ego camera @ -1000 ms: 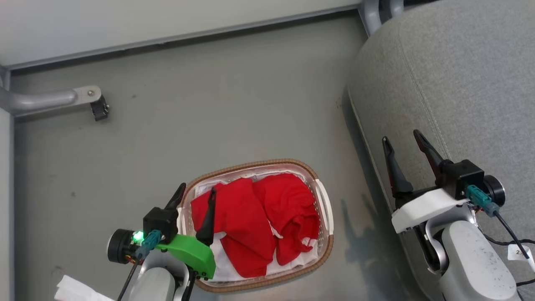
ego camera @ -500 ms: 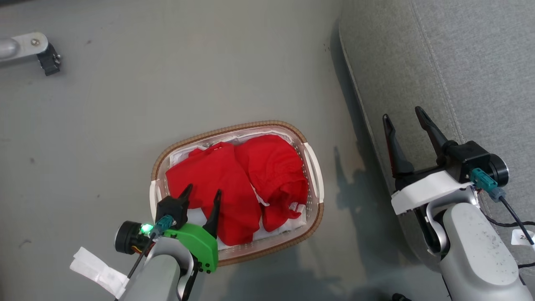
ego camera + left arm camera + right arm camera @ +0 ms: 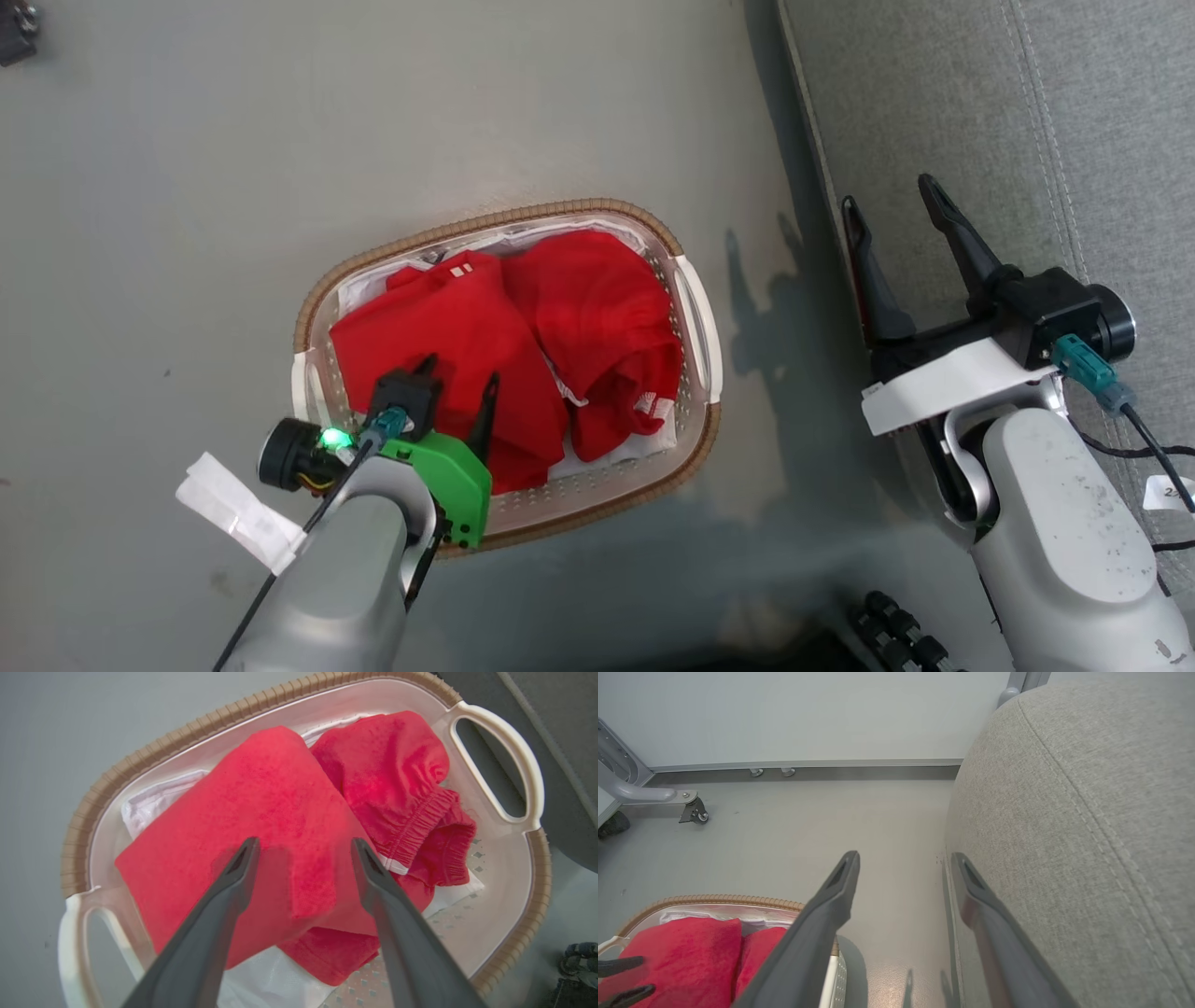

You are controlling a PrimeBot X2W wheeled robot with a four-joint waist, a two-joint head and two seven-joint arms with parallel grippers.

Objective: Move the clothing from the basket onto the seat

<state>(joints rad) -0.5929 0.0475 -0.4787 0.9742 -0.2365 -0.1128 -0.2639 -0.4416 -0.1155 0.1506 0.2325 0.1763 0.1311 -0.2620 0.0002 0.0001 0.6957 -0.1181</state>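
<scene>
The left gripper (image 3: 462, 373) has its two dark fingers spread wide and grips nothing. It points toward 12 o'clock in the head view, over the 7 o'clock part of the basket (image 3: 485, 219). In the left wrist view the fingers straddle the folded red piece of the clothing (image 3: 280, 798) from above. Whether the tips touch the fabric cannot be told.

That flat piece lies straight under and ahead of the gripper. A second, bunched piece with a gathered hem lies just beside it at 2 o'clock, the two touching. Both rest inside the basket on a white liner (image 3: 154, 802), which shows at 10 and 6 o'clock. The basket stands on the grey floor (image 3: 280, 140).

At 3 o'clock from the basket, well apart from it, the right gripper (image 3: 887, 193) is also wide open and empty, pointing to 12 o'clock over the near edge of the grey seat (image 3: 934, 112). No red fabric lies on the seat.
</scene>
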